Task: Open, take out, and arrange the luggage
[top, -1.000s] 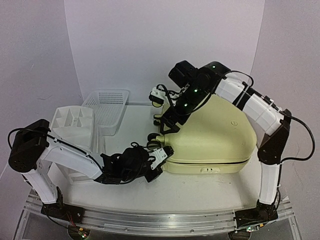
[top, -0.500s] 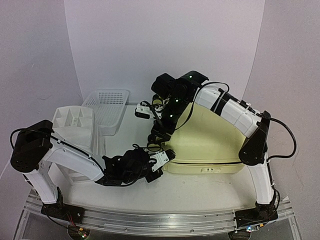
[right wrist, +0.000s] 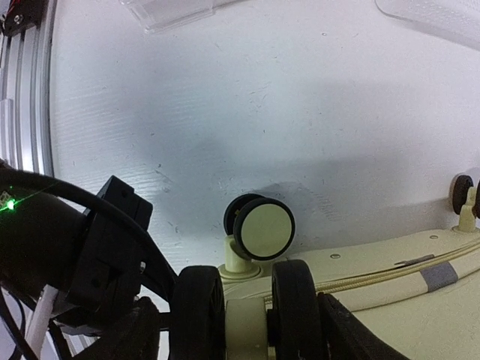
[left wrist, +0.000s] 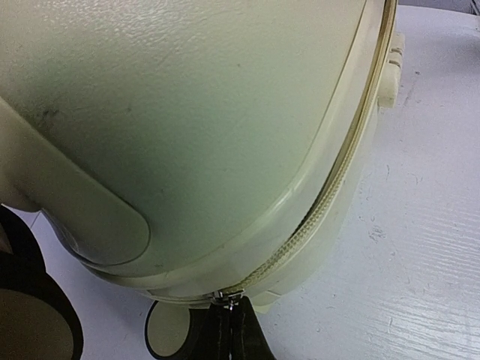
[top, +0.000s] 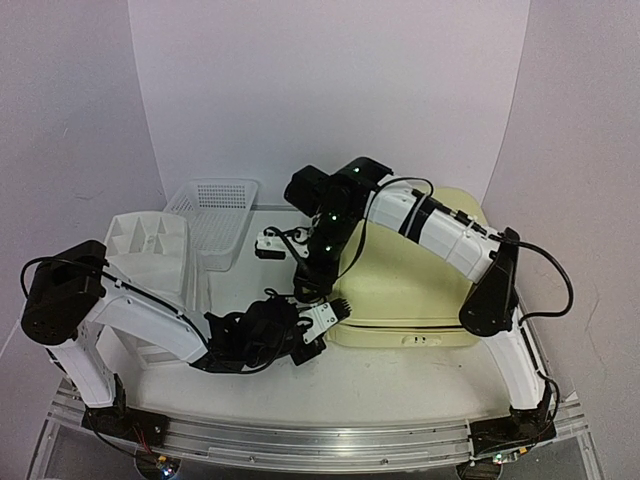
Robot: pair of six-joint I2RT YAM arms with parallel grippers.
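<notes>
On the far left of the counter [top: 400,385] stand a white drawer box [top: 145,245] and a white mesh basket [top: 215,215]. Nothing from the luggage is in them or near them.

Next comes my left pincer [left wrist: 229,334]. It is low down at the near left corner of the luggage [top: 420,270]. It is squeezed tight shut, and the little metal zip pull [left wrist: 227,300] sits right at its tips, so I think I am holding it. From there the zip looks open along the side.

Then comes my right pincer [right wrist: 240,319]. It reaches over to the left end of the case. It is wide apart, with a pale-yellow knob of the case [right wrist: 296,300] between its two fingers. I cannot tell if it is squeezing the knob or only close beside it.

The big pale-yellow luggage lies flat on the right part of the counter, lid down.

I think the job has just begun. The zip needs pulling round, the lid lifting, and the things inside taking out and setting in place.
</notes>
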